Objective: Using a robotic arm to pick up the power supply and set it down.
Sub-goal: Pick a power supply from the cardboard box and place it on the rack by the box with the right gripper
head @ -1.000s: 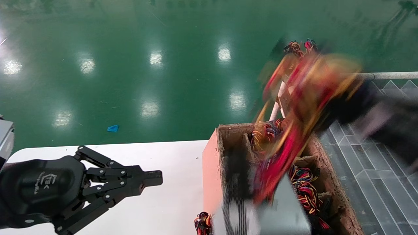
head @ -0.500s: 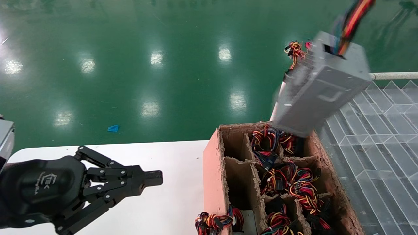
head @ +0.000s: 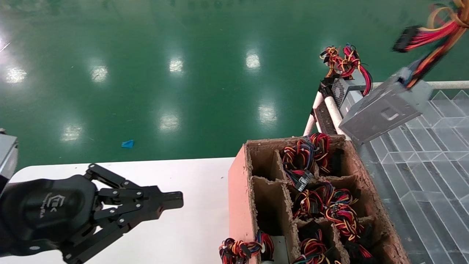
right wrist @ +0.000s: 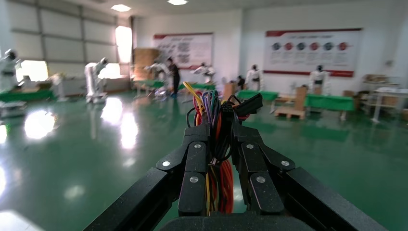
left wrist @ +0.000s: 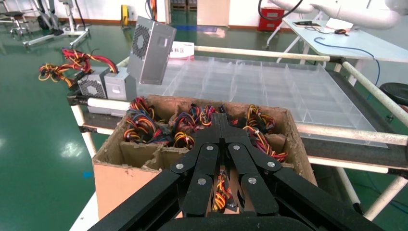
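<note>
The power supply [head: 383,110], a grey metal box with a perforated face [left wrist: 151,49], hangs tilted in the air above the rail beyond the cardboard box. Its yellow, orange, red and black wires [head: 438,33] rise to the upper right edge of the head view. In the right wrist view my right gripper [right wrist: 219,127] is shut on that wire bundle [right wrist: 217,183], and the box itself is hidden there. My left gripper [head: 176,200] hovers over the white table [head: 183,172], shut and holding nothing, and points toward the cardboard box [left wrist: 220,118].
A divided cardboard box [head: 237,183] full of wire bundles stands at the table's right end. Behind it a like grey box with a red cable [head: 348,90] rests by the rail. A clear compartment tray [head: 421,168] lies to the right.
The power supply has been carried from above the cardboard box back and to the right, over the clear tray's far left corner. The left arm has not moved.
</note>
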Motion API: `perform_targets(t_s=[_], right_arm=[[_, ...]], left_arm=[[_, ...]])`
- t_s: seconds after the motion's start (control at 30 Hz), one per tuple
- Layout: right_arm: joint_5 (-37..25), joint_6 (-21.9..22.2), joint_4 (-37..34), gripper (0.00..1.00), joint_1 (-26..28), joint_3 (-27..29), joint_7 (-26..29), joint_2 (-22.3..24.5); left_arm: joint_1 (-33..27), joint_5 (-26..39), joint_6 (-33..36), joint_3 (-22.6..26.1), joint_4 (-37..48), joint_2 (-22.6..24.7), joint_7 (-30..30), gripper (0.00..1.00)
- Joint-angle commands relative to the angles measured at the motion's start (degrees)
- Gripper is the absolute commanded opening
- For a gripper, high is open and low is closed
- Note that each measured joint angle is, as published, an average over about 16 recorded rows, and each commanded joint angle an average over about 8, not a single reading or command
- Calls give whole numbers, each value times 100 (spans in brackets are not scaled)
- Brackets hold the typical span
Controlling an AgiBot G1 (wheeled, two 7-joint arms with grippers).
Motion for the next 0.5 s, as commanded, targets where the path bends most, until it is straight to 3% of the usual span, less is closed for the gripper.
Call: perform_targets(t_s=[0.03,0.3,0.5], right_arm=[[136,105,7,0,-324,271,-166,-61],[360,538,236,0,-1290,1044,-427,-324],[365,842,339,0,-1622,1182,-445,-444]], left_arm=[[0,0,0,0,0,0,0,0],[0,0,0,0,0,0,0,0],[0,0,0,1,0,0,0,0]])
